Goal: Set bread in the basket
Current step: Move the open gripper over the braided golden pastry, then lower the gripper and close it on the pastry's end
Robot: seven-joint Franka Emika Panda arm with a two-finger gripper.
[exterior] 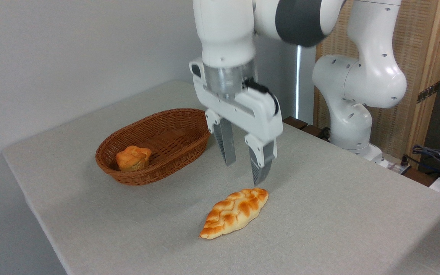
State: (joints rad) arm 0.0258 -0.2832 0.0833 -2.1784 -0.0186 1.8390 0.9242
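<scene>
The bread [234,213] lies flat on the table [338,214], well apart from the basket [155,147] (a small bun [133,157] sits in it already). The gripper [245,170] hangs just above the loaf's far tip, fingers spread & empty, pointing down, prob. lining up to straddle it crosswise.

Golden-orange braided bread [234,212] – reddish-brown woven basket [166,147] – orange bun [133,157], grey cloth [319,214].
</scene>
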